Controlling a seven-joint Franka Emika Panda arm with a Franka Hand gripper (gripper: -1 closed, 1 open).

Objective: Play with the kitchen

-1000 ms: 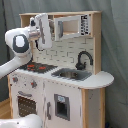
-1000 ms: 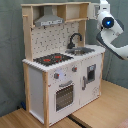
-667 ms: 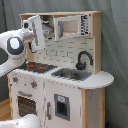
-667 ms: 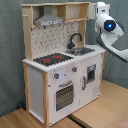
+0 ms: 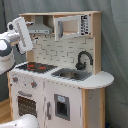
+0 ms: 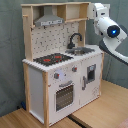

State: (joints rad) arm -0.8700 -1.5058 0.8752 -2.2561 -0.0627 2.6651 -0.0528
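pincer: my gripper (image 5: 21,34) is raised beside the kitchen's upper part, at the first exterior view's left; I cannot tell its state | grip: nothing seen held | kitchen (image 6: 62,70): upright on the wooden floor (image 6: 107,102); grey hood (image 5: 41,27) just beside my gripper; red-ringed hob (image 5: 36,66) below; faucet (image 5: 84,59) over the sink (image 5: 72,74); oven door (image 6: 64,95) shut

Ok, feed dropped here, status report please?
Gripper raised beside kitchen, level with grey hood; fingers unclear. Hob, sink untouched. Nothing in the way.
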